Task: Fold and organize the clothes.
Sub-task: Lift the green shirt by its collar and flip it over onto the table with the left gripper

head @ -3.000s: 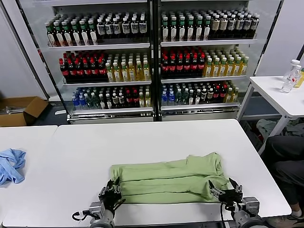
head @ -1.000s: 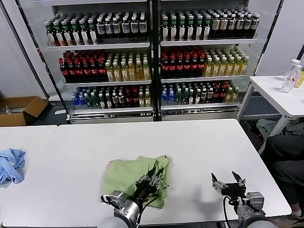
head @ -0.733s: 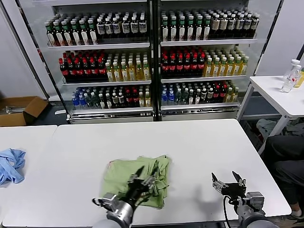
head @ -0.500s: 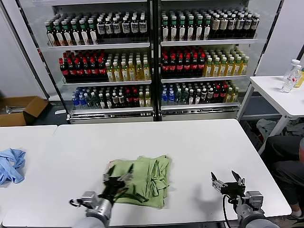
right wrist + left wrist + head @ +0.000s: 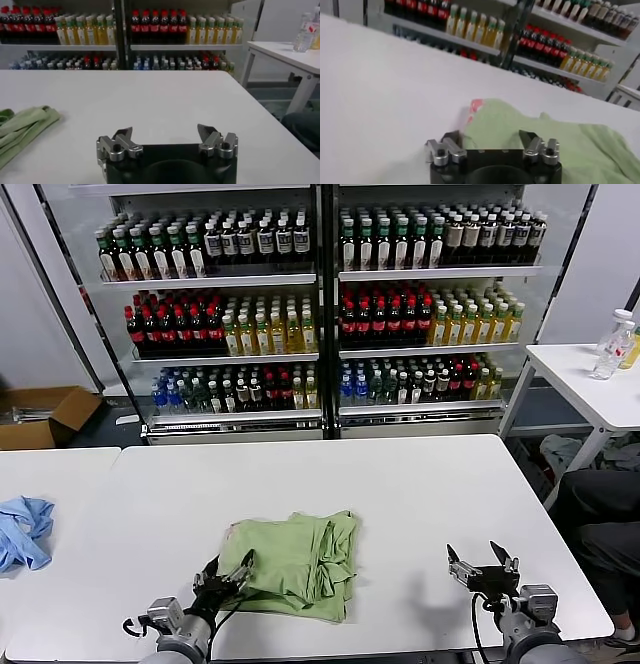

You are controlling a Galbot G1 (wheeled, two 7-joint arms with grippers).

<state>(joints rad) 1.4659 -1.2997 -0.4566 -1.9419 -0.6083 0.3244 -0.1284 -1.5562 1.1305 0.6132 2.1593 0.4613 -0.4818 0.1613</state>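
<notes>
Pulled back toward the robot since a second ago, when it reached over the middle of the cloth, the left gripper (image 5: 224, 574) now sits at the near left corner of the light green polo shirt (image 5: 290, 564), its fingers spread wide and holding nothing; three seconds ago the same shirt lay stretched in a long band across the table, and it is now a compact folded bundle. That bundle rests on the white table (image 5: 420, 484) a little left of the table's middle, toward the near edge, with layered folds showing along its right side. From the left wrist camera, the shirt (image 5: 555, 145) lies just ahead of the open left gripper (image 5: 492, 141), a patch of red-and-white print (image 5: 476, 107) peeking out at one corner. To the right, well apart from the garment, the right gripper (image 5: 483, 562) hangs above bare tabletop near the front edge, unchanged, its fingers also spread and empty (image 5: 167, 134). A crumpled light blue cloth (image 5: 22, 530) sits on the neighbouring table at far left. Behind, a glass-fronted cooler (image 5: 320, 314) holds rows of bottled drinks.
</notes>
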